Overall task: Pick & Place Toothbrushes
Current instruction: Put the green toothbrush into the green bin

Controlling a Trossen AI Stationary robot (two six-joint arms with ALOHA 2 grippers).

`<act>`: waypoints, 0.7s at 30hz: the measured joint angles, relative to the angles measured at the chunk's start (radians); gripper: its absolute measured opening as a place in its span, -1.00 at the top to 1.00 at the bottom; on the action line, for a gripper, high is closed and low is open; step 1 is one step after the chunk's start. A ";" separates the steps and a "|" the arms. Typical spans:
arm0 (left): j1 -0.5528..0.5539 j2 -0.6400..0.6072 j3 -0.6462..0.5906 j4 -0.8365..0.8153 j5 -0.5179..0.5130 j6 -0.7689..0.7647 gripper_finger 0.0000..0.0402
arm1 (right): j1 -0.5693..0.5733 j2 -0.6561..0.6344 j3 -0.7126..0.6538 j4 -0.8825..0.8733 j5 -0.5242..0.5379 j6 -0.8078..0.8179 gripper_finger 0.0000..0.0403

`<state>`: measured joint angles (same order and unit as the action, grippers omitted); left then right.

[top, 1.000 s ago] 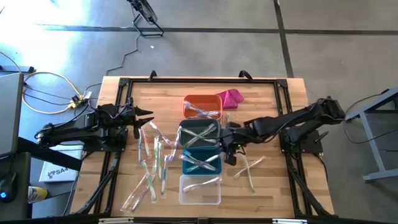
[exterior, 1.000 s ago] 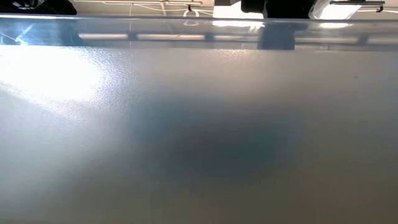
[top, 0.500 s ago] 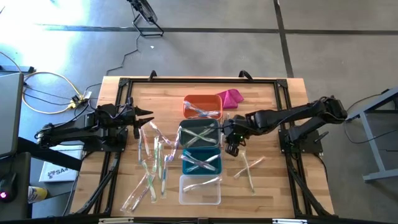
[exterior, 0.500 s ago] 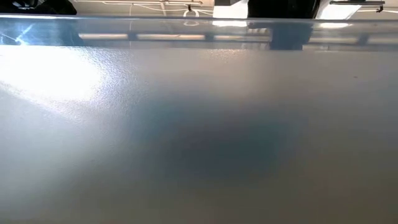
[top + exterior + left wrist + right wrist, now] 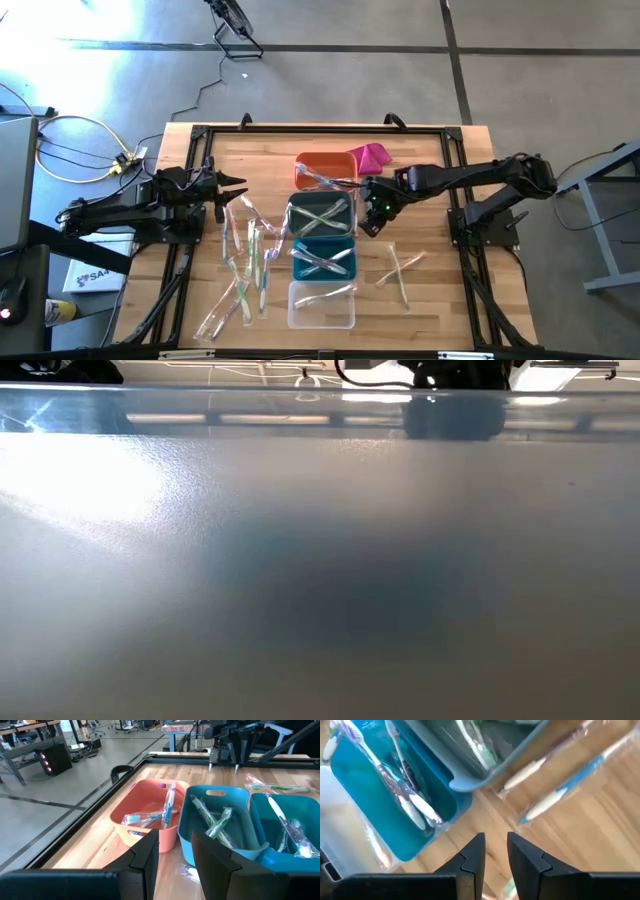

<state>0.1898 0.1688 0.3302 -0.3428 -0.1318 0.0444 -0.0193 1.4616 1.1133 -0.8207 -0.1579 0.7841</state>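
Locate the right gripper just beside the right-hand wall of the grey-blue rectangular plastic bin, near the corner of the orange rectangular plastic bin. Read its fingers as parted by a narrow gap only; confirm bare wood through that gap and nothing clamped.

Find the left gripper at the left edge of the light wooden slatted table, pointing toward the row of bins. Note a moderate gap between its fingers, again with nothing gripped.

Identify the bins in one line down the table's middle: orange, grey-blue, then the teal rectangular plastic bin, then the clear rectangular plastic bin nearest the front edge.

Check the thin toothbrushes in clear glossy wrappers as follows:
- blue-tinted ones in the orange bin;
- green-tinted ones crossed in the grey-blue bin;
- pink-and-white ones in the teal bin;
- one in the clear bin;
- a loose scatter on the wood left of the bins;
- two crossed on the wood right of the teal bin;
- one blue-handled, wrapped, just past the right fingertips.

Note the crumpled magenta cloth lump touching the orange bin's far right corner.

Disregard the low view: mostly blurred grey surface, with dark robot parts and ceiling lights along the top.
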 joint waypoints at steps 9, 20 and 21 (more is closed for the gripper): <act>0.000 0.000 0.000 0.000 0.000 0.003 0.44 | 0.040 0.000 0.000 -0.064 0.003 0.111 0.64; 0.000 0.000 0.000 0.003 0.000 0.003 0.44 | 0.129 0.000 0.000 -0.182 0.160 0.281 0.62; 0.000 0.000 0.000 0.003 0.000 0.003 0.44 | 0.140 0.000 0.000 -0.201 0.160 0.301 0.60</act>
<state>0.1896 0.1688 0.3302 -0.3397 -0.1322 0.0475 0.1210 1.4616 1.1133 -1.0216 0.0017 1.0847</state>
